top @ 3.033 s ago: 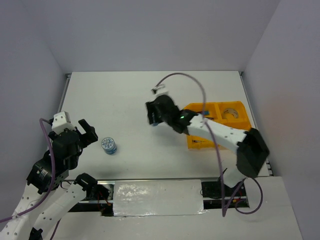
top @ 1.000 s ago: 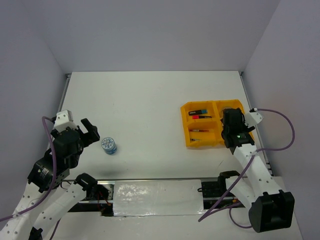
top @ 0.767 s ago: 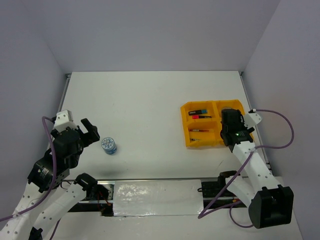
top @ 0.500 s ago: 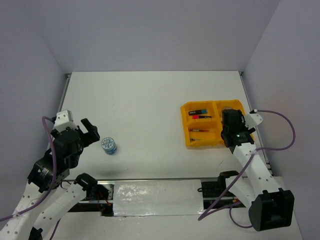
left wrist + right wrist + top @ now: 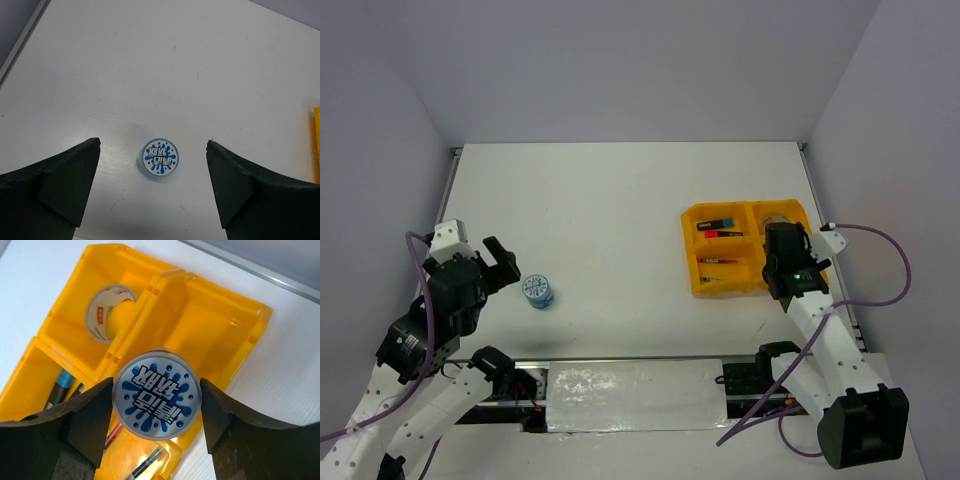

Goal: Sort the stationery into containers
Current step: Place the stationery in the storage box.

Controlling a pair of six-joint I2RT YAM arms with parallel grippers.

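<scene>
The right jaws clamp a round tub (image 5: pixel 156 394), its white lid printed with a blue splash, above the yellow tray (image 5: pixel 220 335) near the tape ring (image 5: pixel 107 312). Three seconds ago they were out over the worktop (image 5: pixel 620 220), left of the tray. The left jaws stand wide apart, with a matching tub (image 5: pixel 159 158) on the worktop ahead of them.
</scene>
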